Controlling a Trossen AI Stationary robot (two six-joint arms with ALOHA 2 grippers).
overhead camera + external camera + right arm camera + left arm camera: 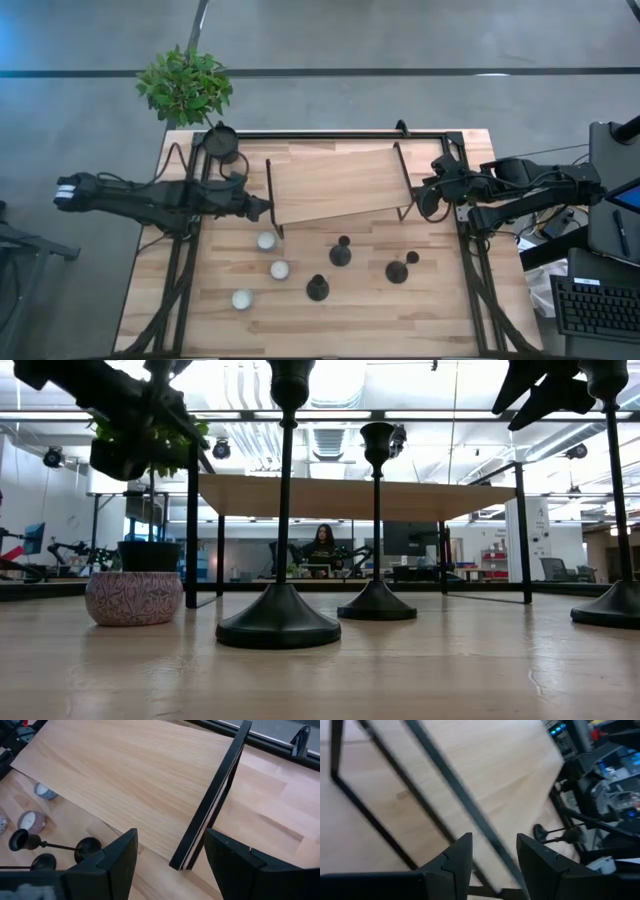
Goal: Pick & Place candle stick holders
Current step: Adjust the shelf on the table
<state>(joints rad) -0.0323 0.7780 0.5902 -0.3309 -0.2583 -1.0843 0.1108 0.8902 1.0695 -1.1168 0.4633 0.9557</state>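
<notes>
Left gripper (pixel 268 208): we see it narrowly parted at the shelf (pixel 340 185) end, holding nothing.
Right gripper (pixel 428 192): parted, empty.
Candle stick holders (pixel 341 254): standing on table (pixel 440 310).

On my table (pixel 420 310) I see a raised wooden shelf (pixel 335 183) on black metal legs, standing askew. A leafy plant (pixel 184 84) in a dark pot (pixel 220 139) sits at the far left corner. Three small pale round bowls (pixel 266 241) lie in a slanted row near the shelf's left end. A keyboard (pixel 598 307) lies off to the right.
</notes>
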